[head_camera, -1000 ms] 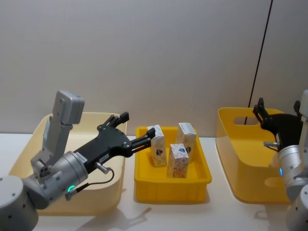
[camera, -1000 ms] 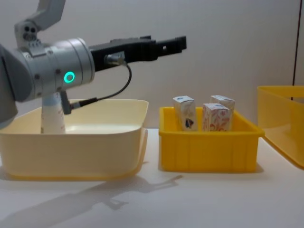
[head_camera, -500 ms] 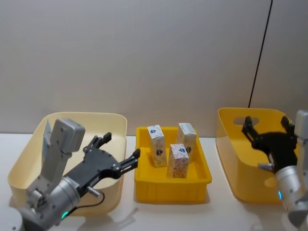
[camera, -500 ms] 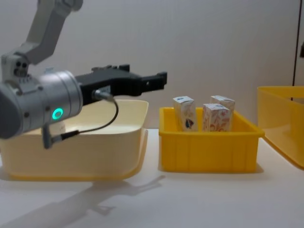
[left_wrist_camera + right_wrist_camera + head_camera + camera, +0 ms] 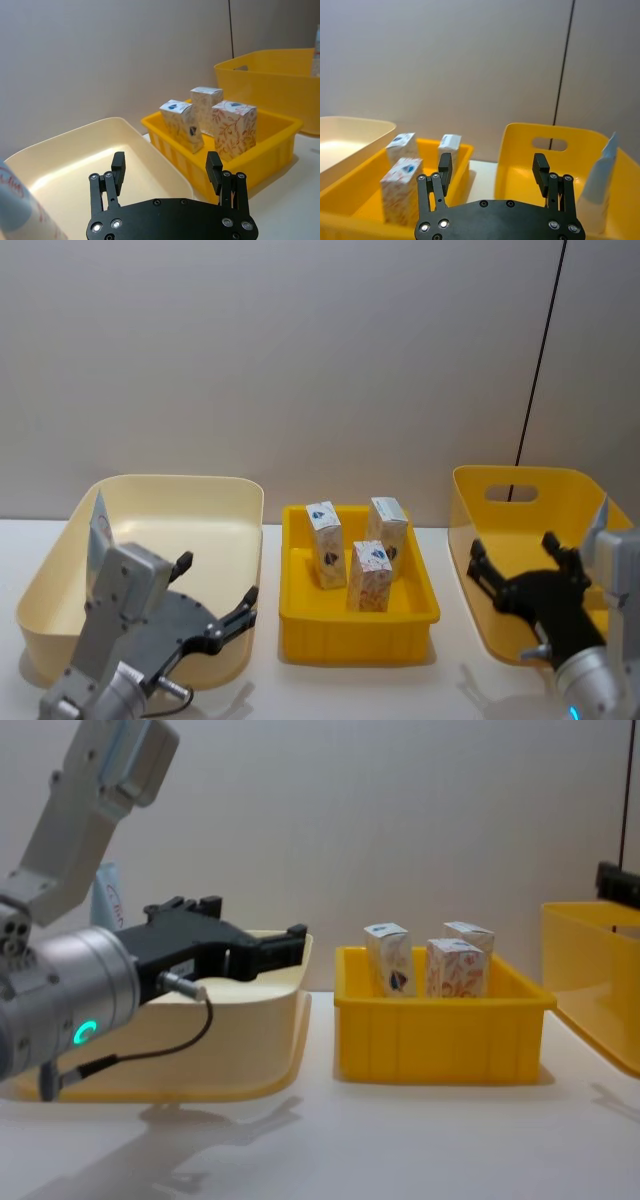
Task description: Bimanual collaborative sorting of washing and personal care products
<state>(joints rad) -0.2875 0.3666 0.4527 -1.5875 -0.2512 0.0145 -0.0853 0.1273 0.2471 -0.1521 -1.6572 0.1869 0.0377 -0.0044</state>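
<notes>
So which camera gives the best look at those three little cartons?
The left wrist view: the cartons stand large. The head view shows them smaller from above; in the chest view the yellow crate hides their bases; in the right wrist view the right gripper overlaps one.

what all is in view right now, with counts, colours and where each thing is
small cartons: three, white with orange-red print and a blue logo, standing in the crate
squeeze tubes: two, pale blue and white, one standing in the cream tub's left half, one leaning in the deep tub
crate: one, yellow, middle of the table
cream tub: one, cream, left of the crate
deep tub: one, yellow with a handle slot, right of the crate
table: one, white, under everything
left gripper: one, black, open, low by the cream tub's near right corner
right gripper: one, black, open, by the deep tub's near side
</notes>
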